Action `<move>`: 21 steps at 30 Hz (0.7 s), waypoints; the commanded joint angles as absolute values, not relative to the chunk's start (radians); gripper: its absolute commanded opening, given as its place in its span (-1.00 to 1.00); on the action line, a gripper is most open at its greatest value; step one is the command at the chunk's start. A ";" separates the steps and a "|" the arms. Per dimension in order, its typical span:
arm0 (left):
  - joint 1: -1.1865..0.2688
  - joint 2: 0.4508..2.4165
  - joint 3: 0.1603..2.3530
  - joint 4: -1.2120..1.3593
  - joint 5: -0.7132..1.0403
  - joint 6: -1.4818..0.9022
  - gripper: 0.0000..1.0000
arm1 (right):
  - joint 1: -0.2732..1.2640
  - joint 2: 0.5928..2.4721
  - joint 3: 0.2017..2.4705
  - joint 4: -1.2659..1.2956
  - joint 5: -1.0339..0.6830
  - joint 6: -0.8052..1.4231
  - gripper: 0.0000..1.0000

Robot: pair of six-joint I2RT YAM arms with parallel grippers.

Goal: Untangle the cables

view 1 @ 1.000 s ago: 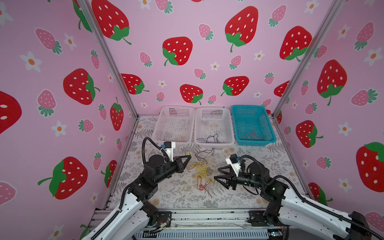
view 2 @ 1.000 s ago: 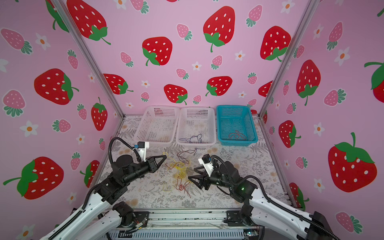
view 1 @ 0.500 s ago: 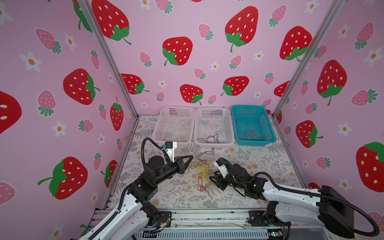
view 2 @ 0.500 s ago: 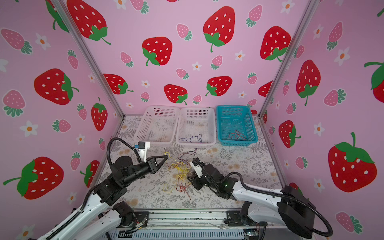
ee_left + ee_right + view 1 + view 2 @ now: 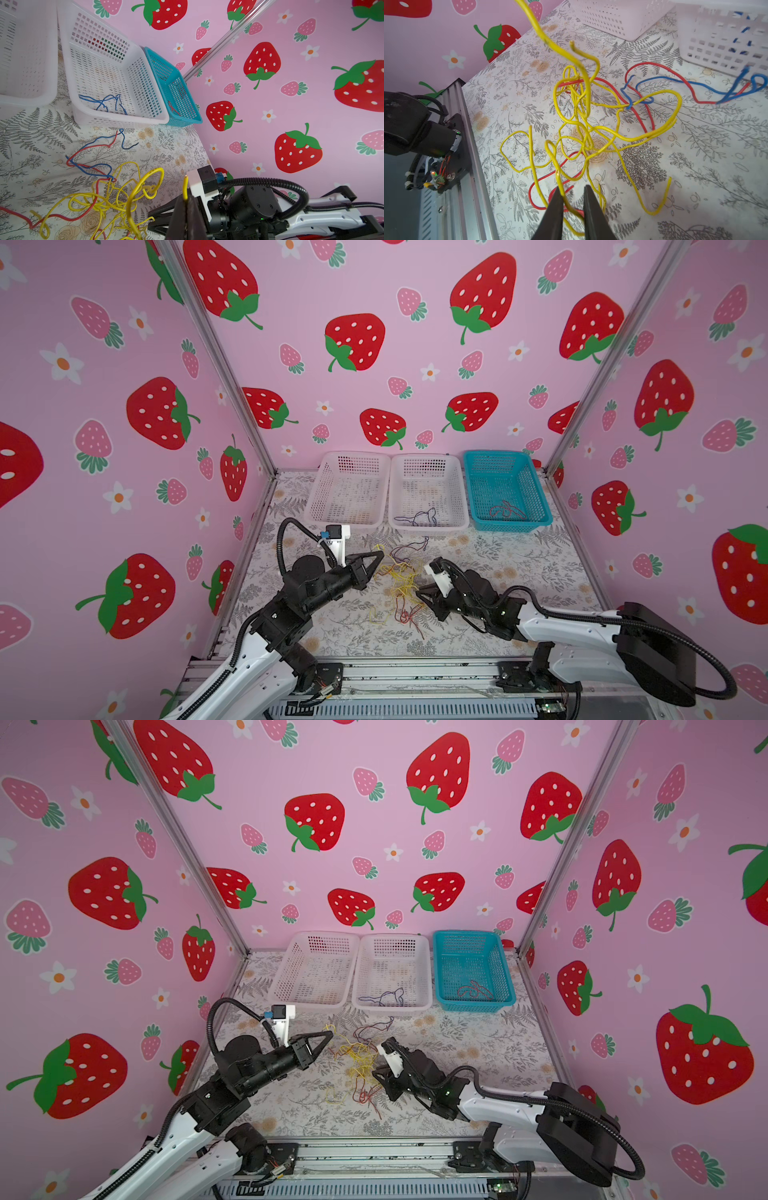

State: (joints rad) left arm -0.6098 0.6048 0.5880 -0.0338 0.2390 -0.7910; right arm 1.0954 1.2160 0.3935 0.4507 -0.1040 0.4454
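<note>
You cannot count the yellow ones among the cables (image 5: 401,587): in the middle they cross too many times to follow any single one. In both top views the dark strands are too thin to tell their colour; the wrist views show them blue. The tips of the right gripper (image 5: 417,594) are dark against the pile there, so its gap shows only from its own wrist camera, where the picture edge cuts off the fingers further back.

The left gripper (image 5: 380,554) stands at 10 o'clock of the pile. It is closed tight on the end of a yellow cable (image 5: 185,187), which sticks out a little past the tips. The right gripper is low at 4 o'clock of the pile. Its fingers (image 5: 556,205) stand a little apart. A yellow strand (image 5: 560,187) runs through the gap and lies against one finger only, so it is not clamped.

A red and blue pair (image 5: 409,547) spreads toward 12 o'clock and ends just before the middle white basket (image 5: 428,527), which holds a blue cable (image 5: 417,516). The teal basket (image 5: 511,526) at 1 o'clock holds a red cable (image 5: 507,510). The bare table (image 5: 519,572) gives open room around 2 o'clock. At 6 o'clock the metal rail (image 5: 415,672) is near the red ends.
</note>
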 commanded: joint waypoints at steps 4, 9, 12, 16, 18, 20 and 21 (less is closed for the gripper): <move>-0.613 0.600 0.629 -0.018 0.214 -0.794 -1.00 | 1.098 1.194 0.396 0.499 -0.149 0.421 -1.00; -0.608 0.577 0.648 -0.153 0.144 -0.751 -1.00 | 1.094 1.023 0.405 0.381 -0.016 0.406 -1.00; -0.588 0.554 0.646 -0.249 0.076 -0.745 -1.00 | 1.079 0.851 0.420 0.251 0.092 0.400 -1.00; -0.540 0.531 0.610 -0.324 0.058 -0.767 -1.00 | 1.041 0.634 0.446 0.117 0.180 0.396 -1.00; -0.511 0.531 0.590 -0.344 0.070 -0.780 -1.00 | 1.020 0.553 0.476 0.058 0.186 0.390 -1.00; -0.485 0.535 0.576 -0.357 0.082 -0.790 -1.00 | 1.009 0.506 0.515 0.004 0.197 0.384 -1.00; -0.471 0.535 0.570 -0.362 0.088 -0.790 -1.00 | 1.007 0.488 0.539 -0.023 0.210 0.381 -1.00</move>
